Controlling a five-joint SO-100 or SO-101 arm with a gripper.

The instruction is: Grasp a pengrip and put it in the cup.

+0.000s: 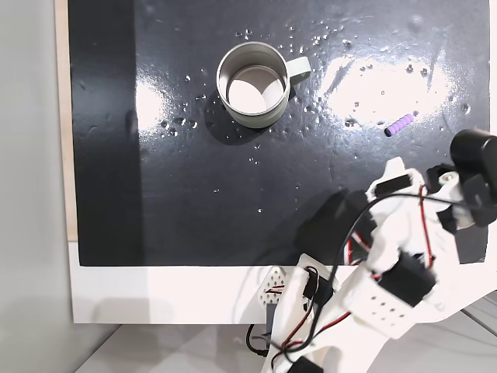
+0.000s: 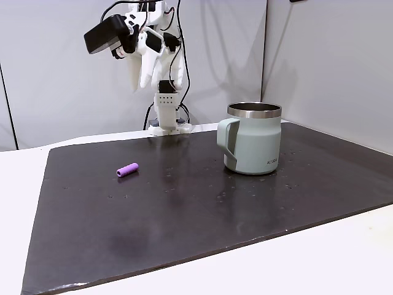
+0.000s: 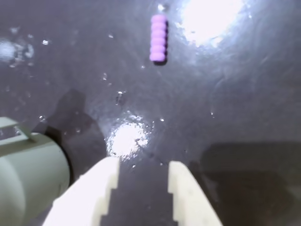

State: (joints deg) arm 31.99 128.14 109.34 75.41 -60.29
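The step in hand is the approach, and the grasp itself is not yet begun. The pengrip [image 3: 158, 37] lies on its side on the dark mat [image 2: 184, 221], alone and untouched; in the wrist view it is at the top of the picture, well ahead of the gripper [image 3: 143, 172], with a bright glare of light just beside it. The two white fingers [image 3: 101, 188] stand apart with bare mat between them, so the gripper is released and holds nothing. In the fixed view from the side the arm [image 2: 144, 55] is folded up high over its base at the back edge of the mat, far above the surface. The cup [image 1: 253, 84] stands upright on the mat, mouth open upward, handle at its side, and its inside looks empty in the fixed view from above. There the pengrip [image 1: 399, 124] is well apart from the cup, to the right of it and near the right edge of the mat. I think the next move calls for the arm to reach forward and down until the fingers stand on both sides of the small ribbed cylinder. In the wrist view its long axis points away from the gripper, so closing across its narrow width seems possible without much turning of the wrist. Because the piece is very short and seems soft, the fingers probably must come almost to the mat before they close.
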